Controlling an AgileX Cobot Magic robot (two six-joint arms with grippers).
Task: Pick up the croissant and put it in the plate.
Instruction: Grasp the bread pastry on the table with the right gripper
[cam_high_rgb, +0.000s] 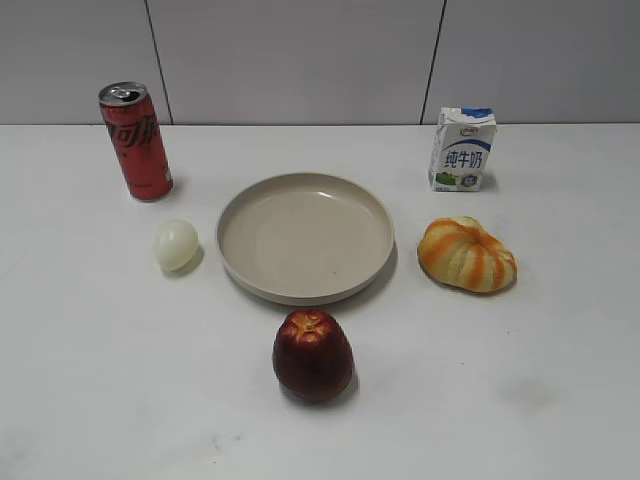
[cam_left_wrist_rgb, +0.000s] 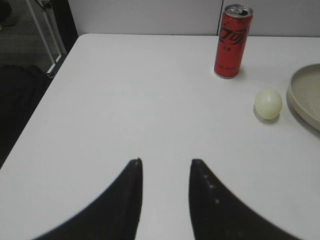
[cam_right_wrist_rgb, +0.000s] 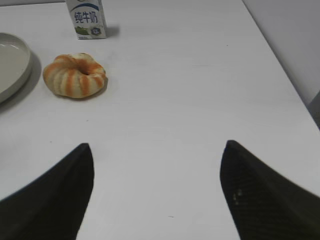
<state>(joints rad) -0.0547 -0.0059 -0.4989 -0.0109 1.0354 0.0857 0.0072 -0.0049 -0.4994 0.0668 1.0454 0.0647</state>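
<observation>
The right gripper (cam_right_wrist_rgb: 157, 150) hangs wide open and empty; the croissant (cam_right_wrist_rgb: 75, 75) lies ahead to its left, just beside the plate (cam_right_wrist_rgb: 15, 62) (bare, seemingly). The left gripper (cam_left_wrist_rgb: 165, 162) holds nothing, fingers narrowly parted.

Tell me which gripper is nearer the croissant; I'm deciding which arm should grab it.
Right. The right gripper is open over bare table, with the croissant ahead to its left. The left gripper faces the can and egg; no croissant in its view.
</observation>
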